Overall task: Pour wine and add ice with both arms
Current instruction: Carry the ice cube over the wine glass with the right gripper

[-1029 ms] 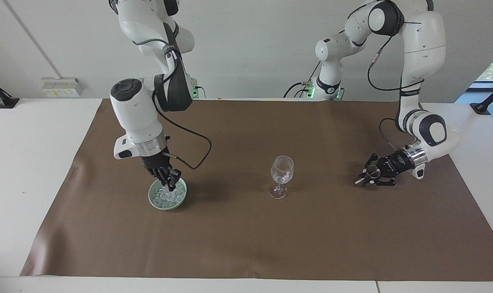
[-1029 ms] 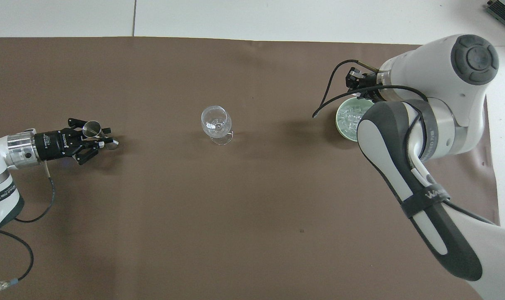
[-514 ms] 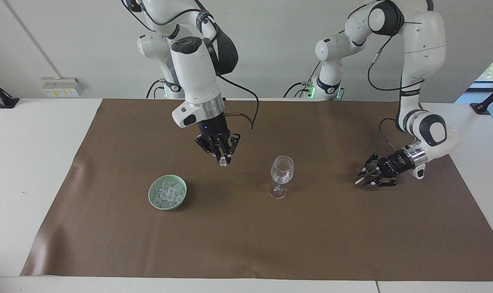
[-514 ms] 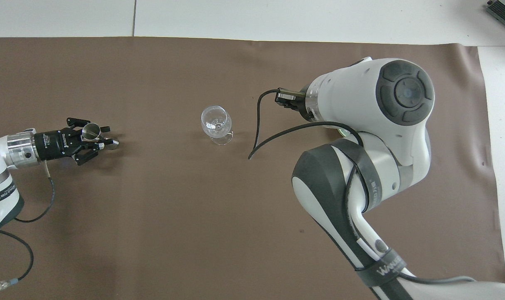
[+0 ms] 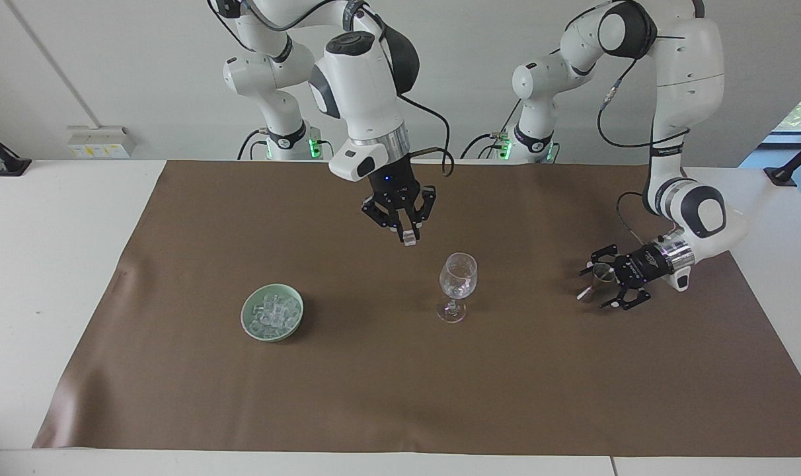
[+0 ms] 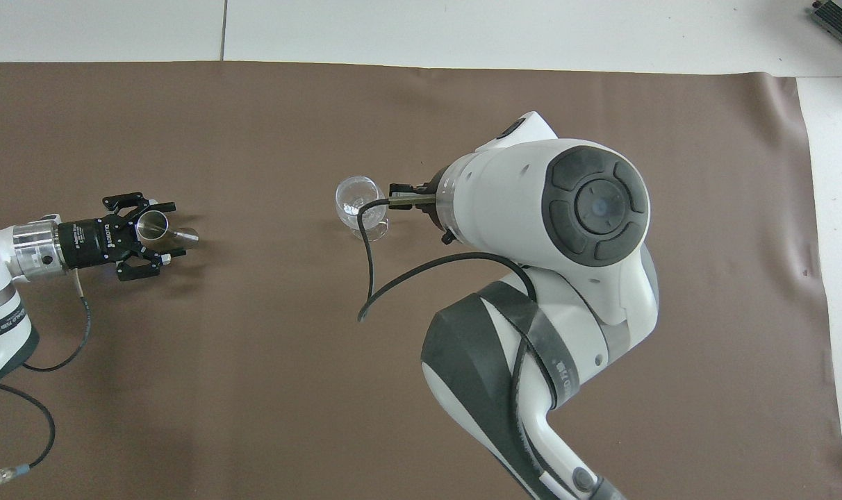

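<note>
The right gripper [image 5: 407, 235], clamped on an ice cube [image 5: 409, 239], is at 10 o'clock above the glass [image 5: 458, 285]. Ice is slippery; pinch flat faces. The left gripper [image 5: 602, 285] is splayed around a jigger [image 5: 597, 276].

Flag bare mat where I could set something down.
Free: the mat strip farther from the robots than the ice bowl and wine glass; the gap between those two. Crowded: beside the glass, where the right gripper hangs shut on an ice cube, and around the metal cup in the open left gripper.
</note>
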